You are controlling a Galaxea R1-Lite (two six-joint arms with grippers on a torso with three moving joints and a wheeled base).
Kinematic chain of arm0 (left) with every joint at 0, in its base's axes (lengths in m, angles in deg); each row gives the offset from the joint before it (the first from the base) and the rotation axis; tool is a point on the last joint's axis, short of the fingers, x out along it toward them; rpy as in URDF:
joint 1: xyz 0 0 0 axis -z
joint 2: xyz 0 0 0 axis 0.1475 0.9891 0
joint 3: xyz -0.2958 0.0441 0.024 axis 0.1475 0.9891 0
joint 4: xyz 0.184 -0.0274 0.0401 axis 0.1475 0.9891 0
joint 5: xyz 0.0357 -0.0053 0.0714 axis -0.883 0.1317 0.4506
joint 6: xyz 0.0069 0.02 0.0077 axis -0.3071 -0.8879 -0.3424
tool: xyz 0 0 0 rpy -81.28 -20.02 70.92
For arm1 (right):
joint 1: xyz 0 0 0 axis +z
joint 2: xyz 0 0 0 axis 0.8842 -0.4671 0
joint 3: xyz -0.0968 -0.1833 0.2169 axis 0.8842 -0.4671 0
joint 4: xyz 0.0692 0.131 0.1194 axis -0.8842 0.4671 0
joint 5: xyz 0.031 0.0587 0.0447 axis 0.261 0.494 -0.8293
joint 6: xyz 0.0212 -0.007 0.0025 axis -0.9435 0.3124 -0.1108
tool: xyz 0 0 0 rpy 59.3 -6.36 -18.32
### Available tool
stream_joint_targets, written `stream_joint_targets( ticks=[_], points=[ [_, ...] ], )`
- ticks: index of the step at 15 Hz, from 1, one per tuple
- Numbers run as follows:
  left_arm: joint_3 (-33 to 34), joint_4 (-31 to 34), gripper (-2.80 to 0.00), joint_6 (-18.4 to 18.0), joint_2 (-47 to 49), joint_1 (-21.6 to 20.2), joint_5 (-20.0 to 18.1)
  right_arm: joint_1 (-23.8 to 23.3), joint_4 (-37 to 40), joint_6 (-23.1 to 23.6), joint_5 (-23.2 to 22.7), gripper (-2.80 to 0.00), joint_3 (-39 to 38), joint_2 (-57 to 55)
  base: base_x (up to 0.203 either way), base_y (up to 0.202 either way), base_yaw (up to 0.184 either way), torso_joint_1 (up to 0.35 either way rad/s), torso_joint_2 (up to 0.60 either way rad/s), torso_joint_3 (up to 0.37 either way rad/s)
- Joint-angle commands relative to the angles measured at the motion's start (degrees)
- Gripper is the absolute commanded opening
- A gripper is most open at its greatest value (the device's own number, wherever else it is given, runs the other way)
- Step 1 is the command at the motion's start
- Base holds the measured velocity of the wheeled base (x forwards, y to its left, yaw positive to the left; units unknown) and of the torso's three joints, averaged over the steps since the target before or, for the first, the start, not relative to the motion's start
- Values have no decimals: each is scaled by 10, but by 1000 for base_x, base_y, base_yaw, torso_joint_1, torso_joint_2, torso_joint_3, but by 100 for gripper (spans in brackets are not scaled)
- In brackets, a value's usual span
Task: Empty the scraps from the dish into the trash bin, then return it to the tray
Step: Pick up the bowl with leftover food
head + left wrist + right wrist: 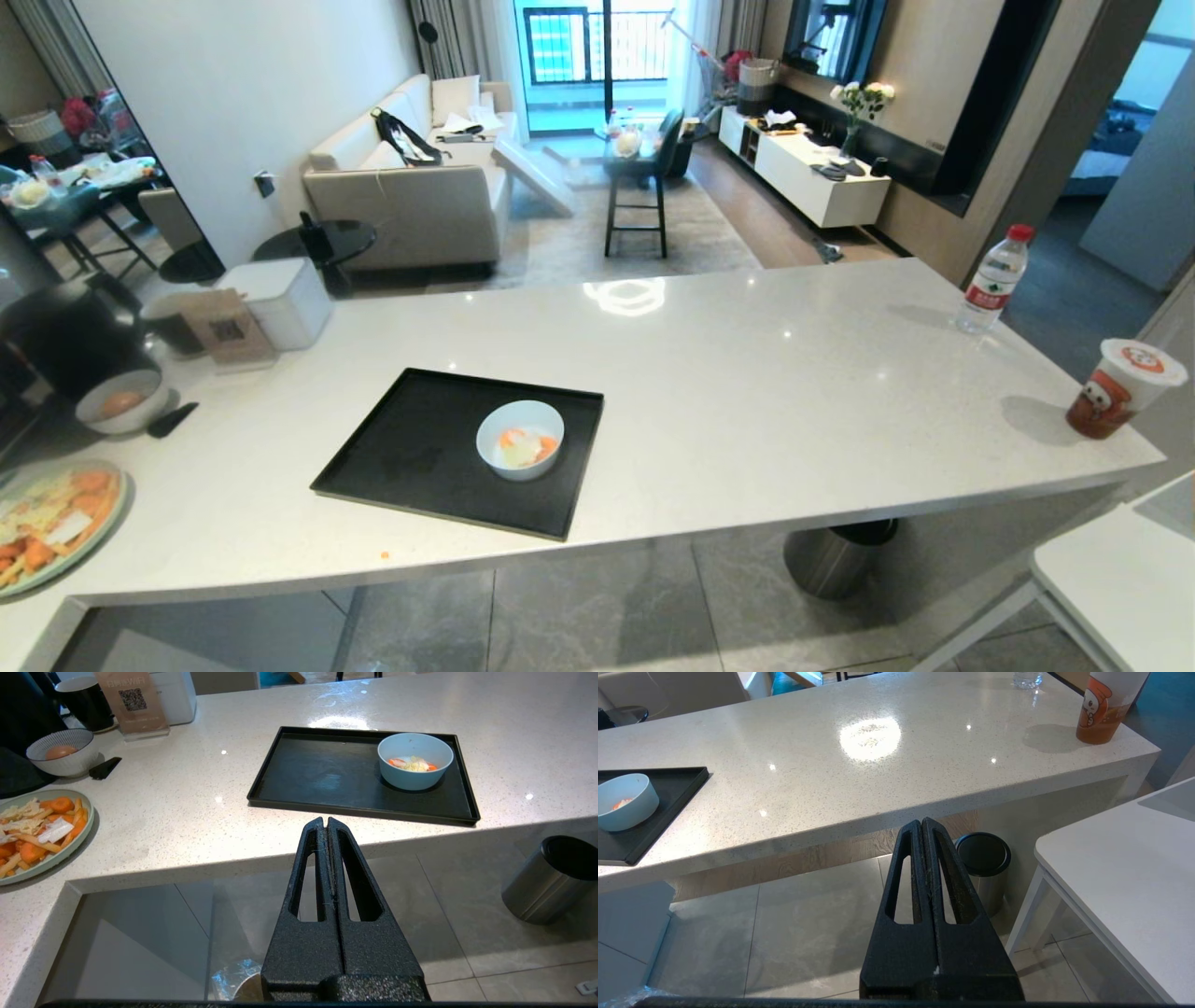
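One small round dish (520,439), pale blue-white, smooth and plain, sits on the right half of the matte black tray (411,453) at lower centre of the head view, holding orange and pale yellowish scraps (525,447). Both claws hang off the counter edge over the tiled floor: the left gripper (325,820) and the right gripper (921,822) each have fingers pressed together, holding nothing.

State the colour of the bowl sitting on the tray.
Pale blue bowl on the black tray; clearest in the left wrist view.
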Motion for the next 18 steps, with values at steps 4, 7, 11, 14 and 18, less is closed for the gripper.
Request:
stream_joint_targets(
  ticks=[4,7,11,14,18],
  points=[
    [0,0,-280,0,0,0,0,0,0,0,0,-280,0,0,0,0,0,0,0,0],
    [0,0,-280,0,0,0,0,0,0,0,0,-280,0,0,0,0,0,0,0,0],
    [0,0,-280,1,0,0,0,0,0,0,0,-280,0,0,0,0,0,0,0,0],
    [0,0,-280,1,0,0,0,0,0,0,0,-280,0,0,42,0,-1,-2,1,0],
    [0,0,-280,1,0,0,0,0,0,0,0,-280,0,0,193,0,1,11,0,-1]
  ],
)
